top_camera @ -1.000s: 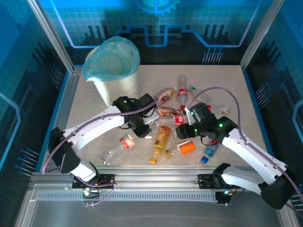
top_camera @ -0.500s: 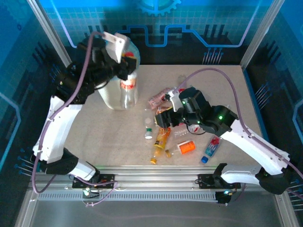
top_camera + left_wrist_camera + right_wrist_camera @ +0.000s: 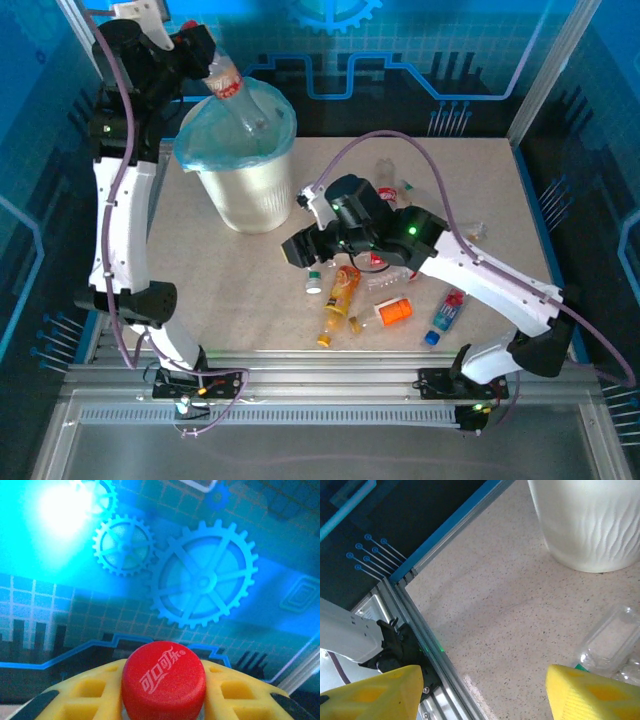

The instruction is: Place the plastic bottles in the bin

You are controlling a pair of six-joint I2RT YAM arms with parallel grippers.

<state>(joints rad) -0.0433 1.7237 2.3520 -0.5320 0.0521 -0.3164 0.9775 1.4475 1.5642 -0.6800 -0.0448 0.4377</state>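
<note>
My left gripper (image 3: 203,52) is raised high at the back left, shut on the neck of a clear bottle (image 3: 238,98) with a red label. That bottle hangs tilted over the mouth of the white ribbed bin (image 3: 245,190), which is lined with a light-blue bag. In the left wrist view its red cap (image 3: 163,680) sits between the yellow fingers (image 3: 85,692). My right gripper (image 3: 298,246) (image 3: 485,695) is open and empty, well above bare table just right of the bin (image 3: 590,520). Several bottles lie on the table: an orange one (image 3: 342,290), a blue one (image 3: 447,312), a clear one (image 3: 385,176).
A crushed clear bottle (image 3: 610,640) lies by the right finger. A white-capped clear bottle and an orange-capped piece (image 3: 394,311) lie near the front. The left arm's base (image 3: 355,635) and the table's metal rail (image 3: 420,630) run along the near-left edge.
The left arm has swung the red-labelled bottle up and back, from beside the bin to above its mouth. The right gripper has moved left towards the bin.
</note>
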